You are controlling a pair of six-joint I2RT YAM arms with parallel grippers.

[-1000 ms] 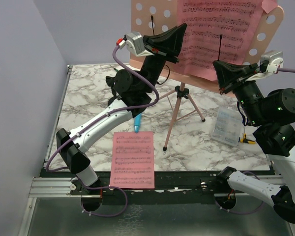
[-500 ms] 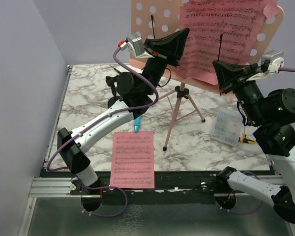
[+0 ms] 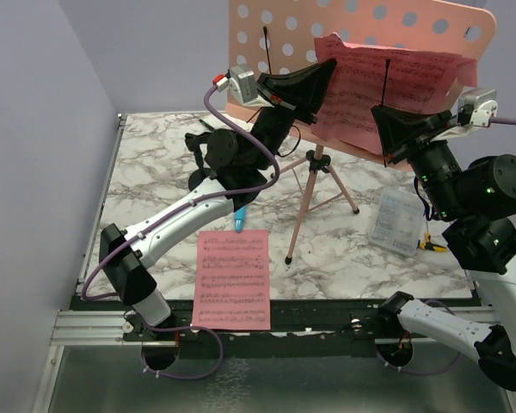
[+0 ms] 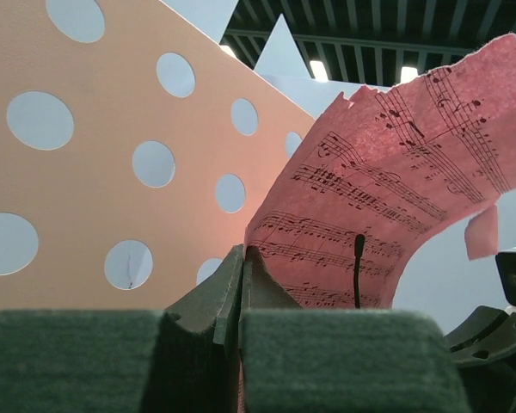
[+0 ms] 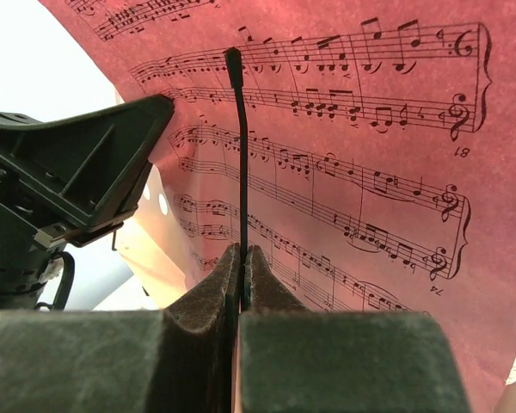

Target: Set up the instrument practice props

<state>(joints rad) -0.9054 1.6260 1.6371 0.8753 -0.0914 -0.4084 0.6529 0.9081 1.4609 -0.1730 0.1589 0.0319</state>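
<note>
A: Scanning the marble table point(image 3: 155, 172) first: nothing lying on it has shifted in the last second, and its left end is open room.
B: The change is up on the music stand point(image 3: 421, 34), the only one here. Far more of its punched desk shows now.
A: That's because the upper sheet point(image 3: 361, 86) has flopped forward, its top edge curling over where it stood flat before.
B: Left gripper point(image 3: 325, 69)?
A: Fingers pressed together at that sheet's left edge; whether paper sits between them, I can't tell. Right gripper point(image 3: 380, 110) is pinched onto a black page wire point(image 3: 387, 77).
B: Two sheets, then?
A: Two. The second sheet point(image 3: 234, 277) lies flat at the front, its near edge overhanging the table's front.
B: One clear box point(image 3: 397, 219), close to the right edge.
A: One blue stick point(image 3: 241, 222), half-hidden under the left arm point(image 3: 181, 215), just beyond the flat sheet. And two wires: the second wire point(image 3: 266, 47) stands free on the left.
</note>
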